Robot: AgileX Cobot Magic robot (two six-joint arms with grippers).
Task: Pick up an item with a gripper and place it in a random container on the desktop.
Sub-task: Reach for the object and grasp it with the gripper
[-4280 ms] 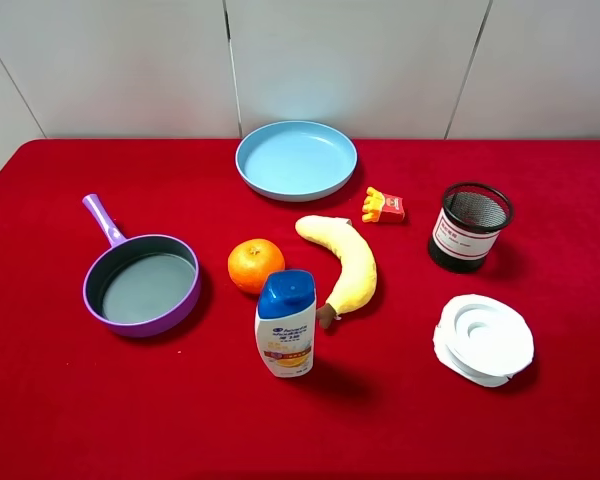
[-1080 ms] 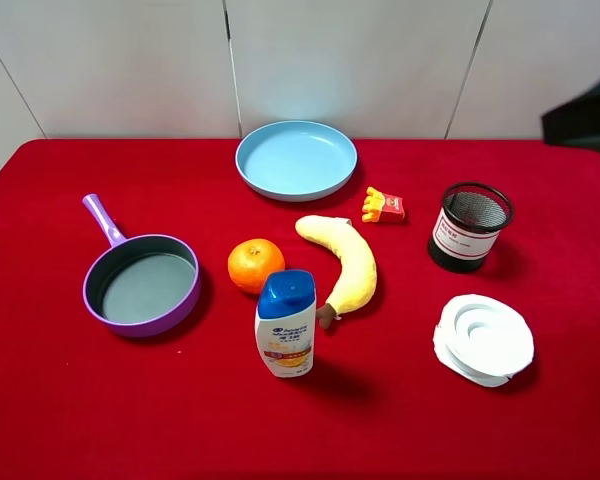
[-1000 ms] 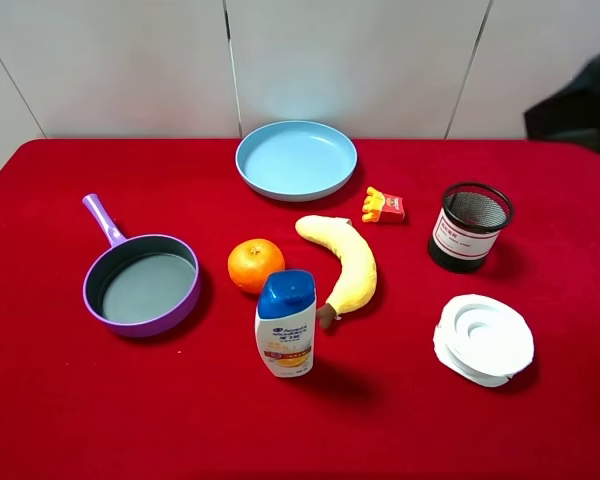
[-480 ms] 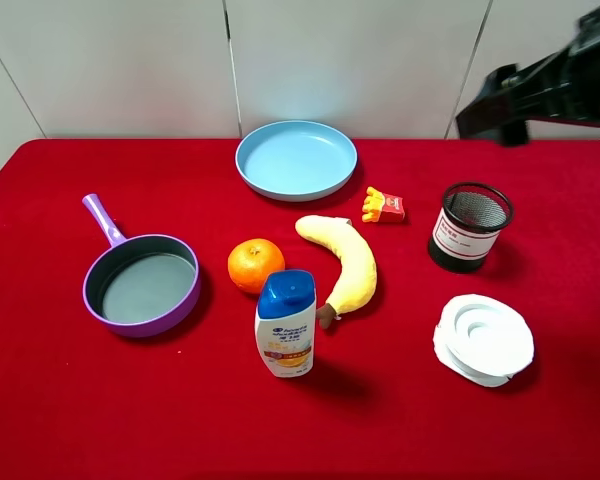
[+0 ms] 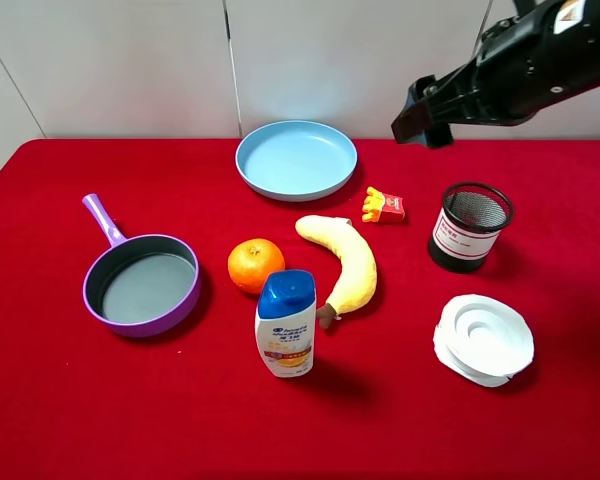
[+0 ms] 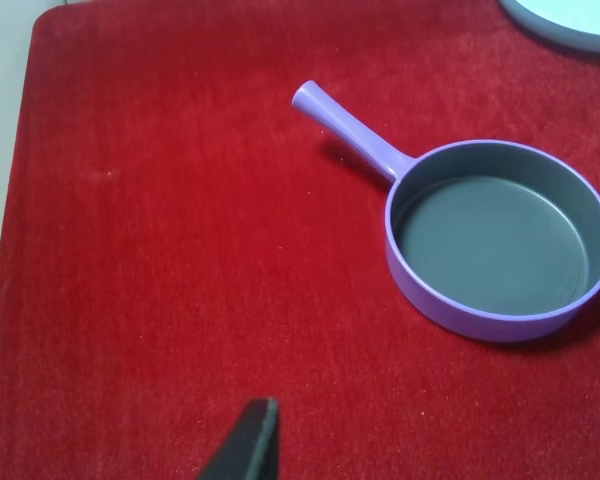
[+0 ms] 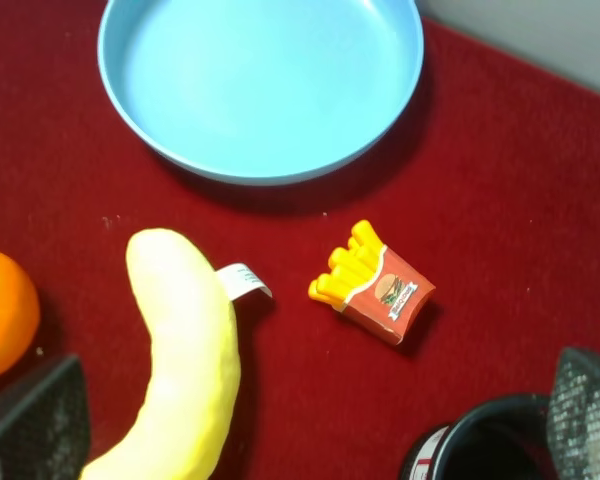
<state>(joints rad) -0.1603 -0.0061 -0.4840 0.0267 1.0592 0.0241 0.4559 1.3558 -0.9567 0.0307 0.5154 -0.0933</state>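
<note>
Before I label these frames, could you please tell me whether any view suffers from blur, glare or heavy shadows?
Exterior high view: sharp, evenly lit, soft shadows beside the shampoo bottle and mesh cup. Left wrist view: frying pan clear, left gripper's fingertip defocused. Right wrist view: banana crisp, right gripper's fingers blurred; no harsh glare anywhere.

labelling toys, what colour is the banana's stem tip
Dark brown stem tip on the pale-yellow toy banana; exterior high view.

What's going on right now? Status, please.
Right gripper open, aloft. Left gripper barely visible. Banana untouched; plate empty. Fries nearby.
</note>
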